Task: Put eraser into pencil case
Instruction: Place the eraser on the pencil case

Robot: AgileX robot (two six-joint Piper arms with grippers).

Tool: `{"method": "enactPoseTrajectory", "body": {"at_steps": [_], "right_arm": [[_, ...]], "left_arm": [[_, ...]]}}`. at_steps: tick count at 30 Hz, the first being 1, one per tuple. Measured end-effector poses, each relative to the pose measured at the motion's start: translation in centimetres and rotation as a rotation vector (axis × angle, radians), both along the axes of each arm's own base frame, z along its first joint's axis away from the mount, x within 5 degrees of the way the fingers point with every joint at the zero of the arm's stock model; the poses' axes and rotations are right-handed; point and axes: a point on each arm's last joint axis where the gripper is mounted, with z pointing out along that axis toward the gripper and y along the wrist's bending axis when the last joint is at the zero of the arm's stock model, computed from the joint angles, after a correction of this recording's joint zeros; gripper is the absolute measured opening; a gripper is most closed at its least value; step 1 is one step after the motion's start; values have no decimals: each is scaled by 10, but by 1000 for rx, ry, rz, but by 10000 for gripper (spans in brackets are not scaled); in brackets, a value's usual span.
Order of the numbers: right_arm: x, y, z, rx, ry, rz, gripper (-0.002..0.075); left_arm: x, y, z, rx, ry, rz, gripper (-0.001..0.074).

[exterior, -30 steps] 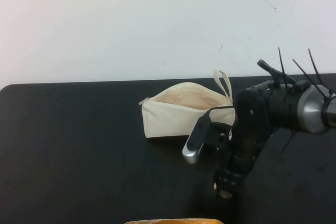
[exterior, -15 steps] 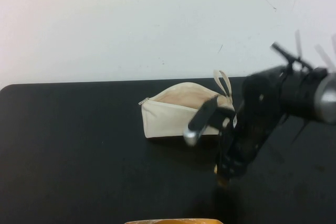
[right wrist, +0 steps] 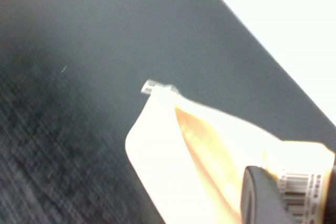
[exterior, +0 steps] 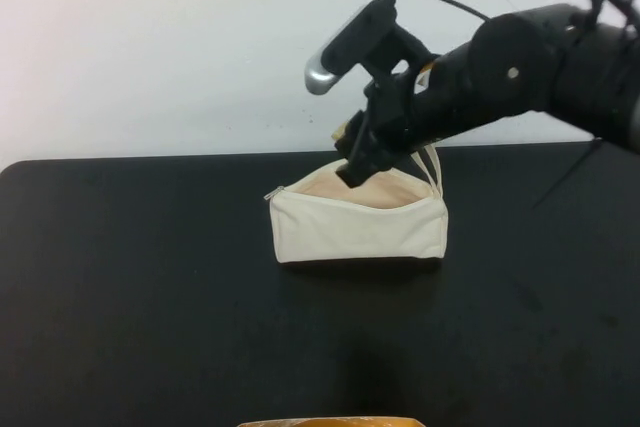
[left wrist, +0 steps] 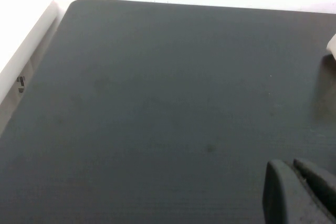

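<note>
Right gripper [exterior: 352,152], fingers clamping tan barcode-labelled eraser [right wrist: 299,174], above open cream fabric pencil case [exterior: 358,218]; left gripper [left wrist: 302,192] low over black bench [exterior: 150,287], fingers closed.

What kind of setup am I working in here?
Probably a lab test bench: a bare black tabletop against a plain white wall, holding only the pencil case. The right gripper hangs over its open mouth, shut on the eraser; the left gripper sits low over the table.

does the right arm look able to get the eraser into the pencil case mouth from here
Probably yes: the right gripper holds the eraser just above the pencil case, whose mouth gapes open. The left gripper is parked away.
</note>
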Motion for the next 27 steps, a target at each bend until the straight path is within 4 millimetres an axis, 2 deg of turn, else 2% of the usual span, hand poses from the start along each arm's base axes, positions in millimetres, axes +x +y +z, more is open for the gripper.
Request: {"method": "enactPoseTrajectory", "body": {"at_steps": [5,8,13,17,19,21,25,27], "right_arm": [[14,9,-31,6,48,-34,209],[20,11,-47,13,80,-63,262],[31,5,-53,60,84,-131,368],[36,-6,-49,100,108,-198,375],[33,-9,-43,110,142,-222,338],[27,-13,-33,109,158,-225,265],[10,-22,10,137,119,-210,76],[0,-27,33,170,82,-203,32]], "left_arm": [[0,0,0,0,0,0,-4],[0,0,0,0,0,0,-4],[0,0,0,0,0,0,-4],[0,0,0,0,0,0,-3],[0,0,0,0,0,0,-3],[0,0,0,0,0,0,-3],[0,0,0,0,0,0,-3],[0,0,0,0,0,0,-3]]}}
